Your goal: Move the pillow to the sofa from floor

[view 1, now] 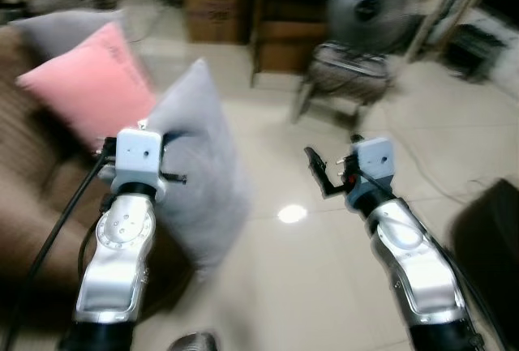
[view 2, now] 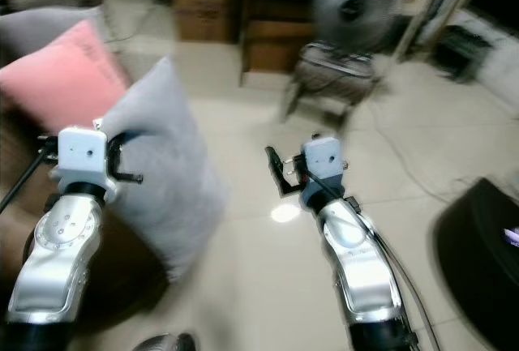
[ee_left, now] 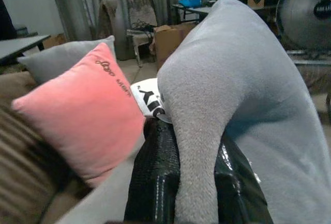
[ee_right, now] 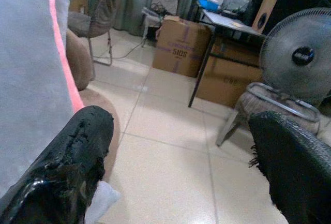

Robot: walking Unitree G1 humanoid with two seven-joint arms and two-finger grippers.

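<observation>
Left gripper (ee_left: 196,182) is pinching the grey pillow (view 1: 199,173) by one edge, dangling it beside the sofa (view 1: 32,197) for placing; right gripper (view 1: 324,174) is hovering unclenched, empty.

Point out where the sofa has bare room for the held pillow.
Left gripper pinches the grey pillow. Brown sofa seat shows bare below the pink pillow; its back is crowded by that and another grey cushion. Right gripper hangs open.

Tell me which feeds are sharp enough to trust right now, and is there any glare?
Both eye views are motion-blurred, with a bright glare spot on the floor tiles; left wrist view is sharp on the grey pillow pinched by the left gripper; right wrist view is fairly clear past the open right gripper.
</observation>
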